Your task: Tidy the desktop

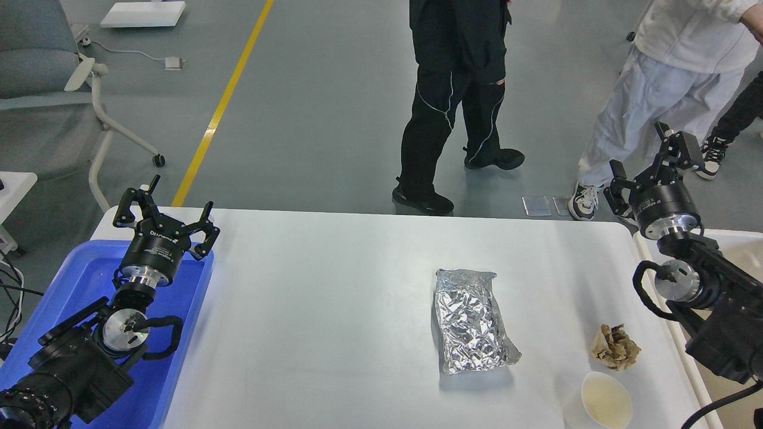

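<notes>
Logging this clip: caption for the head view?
Both grippers, left and right, open above desktop holding foil packet, crumpled paper, cup.

White desktop (328, 310) holds three things — foil packet (474, 322), crumpled paper (615, 347), cup (606, 400).

- Single head view, set high at the robot's own head, facing forward and steeply downward.
- The white bench (334, 310) fills the near and middle field at close range; both arms enter from the lower corners.
- The grey floor (322, 107) occupies the far field beyond the bench's far edge.
</notes>
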Controlling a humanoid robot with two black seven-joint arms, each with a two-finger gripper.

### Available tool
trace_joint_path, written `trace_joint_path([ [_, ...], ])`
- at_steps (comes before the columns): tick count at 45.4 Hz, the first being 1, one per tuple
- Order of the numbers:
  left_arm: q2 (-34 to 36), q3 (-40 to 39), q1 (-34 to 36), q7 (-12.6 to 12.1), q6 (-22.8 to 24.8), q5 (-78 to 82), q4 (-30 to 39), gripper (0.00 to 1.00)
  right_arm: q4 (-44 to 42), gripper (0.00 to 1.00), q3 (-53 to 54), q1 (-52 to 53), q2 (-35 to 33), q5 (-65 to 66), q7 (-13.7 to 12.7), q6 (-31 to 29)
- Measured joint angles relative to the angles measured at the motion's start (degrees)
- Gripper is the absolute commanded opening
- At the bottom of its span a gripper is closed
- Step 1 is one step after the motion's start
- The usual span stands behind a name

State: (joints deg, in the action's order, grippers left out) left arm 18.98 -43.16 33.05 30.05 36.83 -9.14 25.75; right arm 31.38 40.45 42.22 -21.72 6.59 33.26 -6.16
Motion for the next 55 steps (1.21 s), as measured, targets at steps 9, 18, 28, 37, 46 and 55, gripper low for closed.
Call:
trace_joint_path([
  [9,0.0,0.0,0.0,0.0,0.0,0.0,0.0,1.00,0.0,1.00,0.0,0.0,0.0,0.0,0.0,0.0],
  [18,0.0,0.0,0.0,0.0,0.0,0.0,0.0,1.00,0.0,1.00,-0.1,0.0,0.0,0.0,0.0,0.0],
  [28,0.0,0.0,0.0,-0.1,0.0,0.0,0.0,1.00,-0.1,1.00,-0.2,-0.2,-0.4,0.0,0.0,-0.3],
  [37,0.0,0.0,0.0,0.0,0.0,0.0,0.0,1.00,-0.1,1.00,-0.2,-0.5,-0.8,0.0,0.0,-0.6],
  [46,0.0,0.0,0.0,0.0,0.0,0.0,0.0,1.00,-0.3,1.00,-0.2,-0.3,-1.0,0.0,0.0,-0.7],
  [55,0.0,0.0,0.0,0.0,0.0,0.0,0.0,1.00,-0.4,1.00,-0.2,0.0,-1.0,0.0,0.0,-0.7],
])
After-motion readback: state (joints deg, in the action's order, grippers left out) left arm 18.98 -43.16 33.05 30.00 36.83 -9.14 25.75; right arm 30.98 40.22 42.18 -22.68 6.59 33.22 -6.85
